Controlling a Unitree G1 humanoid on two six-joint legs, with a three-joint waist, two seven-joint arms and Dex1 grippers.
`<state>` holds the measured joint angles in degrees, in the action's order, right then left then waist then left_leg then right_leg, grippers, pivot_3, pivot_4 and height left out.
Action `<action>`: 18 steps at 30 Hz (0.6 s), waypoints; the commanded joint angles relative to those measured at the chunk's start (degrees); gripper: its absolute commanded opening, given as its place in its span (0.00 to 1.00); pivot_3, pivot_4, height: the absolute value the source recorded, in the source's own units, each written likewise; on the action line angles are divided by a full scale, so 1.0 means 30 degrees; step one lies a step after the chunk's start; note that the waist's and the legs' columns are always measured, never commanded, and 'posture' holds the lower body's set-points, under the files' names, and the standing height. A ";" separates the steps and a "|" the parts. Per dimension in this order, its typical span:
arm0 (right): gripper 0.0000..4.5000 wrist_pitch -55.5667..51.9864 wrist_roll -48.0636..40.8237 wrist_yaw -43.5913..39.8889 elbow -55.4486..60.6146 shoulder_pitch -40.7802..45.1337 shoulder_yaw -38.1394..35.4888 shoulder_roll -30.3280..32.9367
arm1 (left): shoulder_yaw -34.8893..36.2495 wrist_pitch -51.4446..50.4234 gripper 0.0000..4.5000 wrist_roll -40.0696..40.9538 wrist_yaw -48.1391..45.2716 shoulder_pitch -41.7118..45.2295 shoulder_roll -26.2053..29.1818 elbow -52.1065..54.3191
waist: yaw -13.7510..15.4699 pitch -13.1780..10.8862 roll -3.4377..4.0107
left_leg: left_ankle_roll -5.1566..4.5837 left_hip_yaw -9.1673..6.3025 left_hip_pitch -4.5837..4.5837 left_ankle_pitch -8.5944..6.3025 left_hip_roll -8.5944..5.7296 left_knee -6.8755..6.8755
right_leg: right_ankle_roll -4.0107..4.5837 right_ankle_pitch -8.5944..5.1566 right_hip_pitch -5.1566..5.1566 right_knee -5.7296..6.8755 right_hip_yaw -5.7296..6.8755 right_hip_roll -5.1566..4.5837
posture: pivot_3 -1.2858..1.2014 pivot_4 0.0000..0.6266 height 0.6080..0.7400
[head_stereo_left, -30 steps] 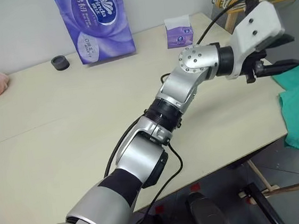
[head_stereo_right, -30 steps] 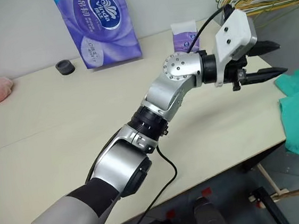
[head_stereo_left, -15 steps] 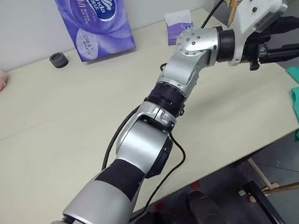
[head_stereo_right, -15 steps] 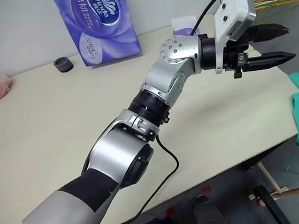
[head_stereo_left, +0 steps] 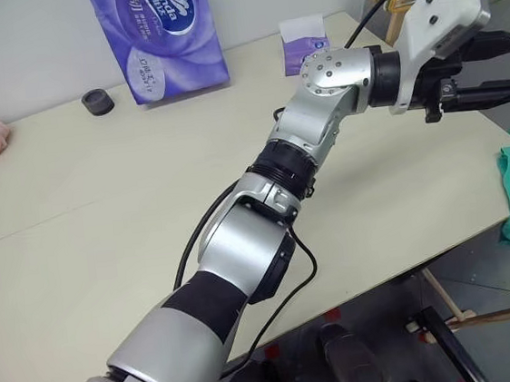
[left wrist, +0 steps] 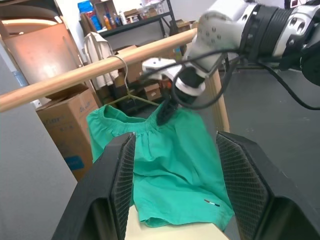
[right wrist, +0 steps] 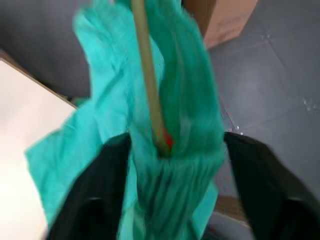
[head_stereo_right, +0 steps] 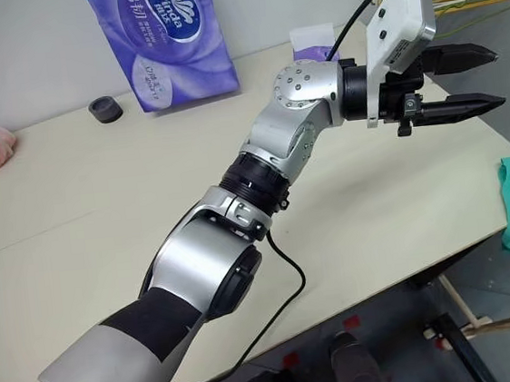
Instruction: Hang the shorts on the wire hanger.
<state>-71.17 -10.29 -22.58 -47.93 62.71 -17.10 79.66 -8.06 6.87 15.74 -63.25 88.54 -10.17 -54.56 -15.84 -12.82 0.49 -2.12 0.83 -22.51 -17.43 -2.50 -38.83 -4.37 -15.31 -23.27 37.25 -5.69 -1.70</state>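
Two black fingers of the left gripper (head_stereo_right: 463,82) are held apart on nothing, at two o'clock over the table (head_stereo_left: 76,228), about as high as a second ago. Beyond them, the shorts (left wrist: 165,165) are draped on the wire hanger (left wrist: 131,96) under a wooden rod (left wrist: 75,76). The right gripper (right wrist: 165,145) is seen spread wide around the waistband, where the shorts were earlier at about the same height beside the table.

You see even, soft light on the bench (head_stereo_left: 76,228); the right wrist view is motion-blurred.

Teal-green shorts (left wrist: 170,165), purple tissue pack (head_stereo_left: 159,37)
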 commanded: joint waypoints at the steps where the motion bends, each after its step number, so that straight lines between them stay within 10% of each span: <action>1: 0.99 -0.2098 -0.0116 0.0831 0.3579 -0.1000 -0.1934 0.0351 | 0.0122 0.0273 0.60 0.0352 -0.0098 0.1517 -0.2809 0.0781 | 0.0005 0.0005 0.0007 | 0.0000 -0.0002 -0.0002 0.0000 0.0000 0.0001 | 0.0000 0.0000 0.0000 0.0000 0.0001 0.0000 | 0.37 0.31 1.00; 6: 0.99 -0.6028 0.0225 0.1521 1.1060 -0.3933 -0.5300 -0.1247 | -0.0059 0.0143 0.60 0.0326 -0.0372 0.1226 -0.2826 0.0970 | 0.0012 0.0074 0.0122 | 0.0000 -0.0029 -0.0051 0.0001 0.0002 -0.0033 | -0.0004 0.0002 -0.0021 0.0019 0.0023 -0.0002 | 0.37 0.31 1.00; 18: 0.99 -0.2326 0.1216 0.1917 2.5255 -1.2319 -0.6592 -0.5162 | -0.0145 -0.0590 0.60 0.0269 -0.0304 0.0572 -0.2190 0.1527 | 0.0177 0.0115 0.0169 | 0.0025 -0.0044 -0.0037 0.0024 -0.0018 -0.0158 | -0.0022 -0.0003 -0.0076 0.0275 0.0034 0.0037 | 0.40 0.27 1.00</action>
<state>-81.86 -7.73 -18.08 23.47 25.73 -36.69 64.48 -8.63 5.28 15.75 -64.42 88.47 -10.17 -53.03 -15.31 -12.47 1.00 -2.04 0.68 -22.61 -17.35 -2.55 -39.34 -4.45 -15.32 -23.50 38.11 -5.60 -1.44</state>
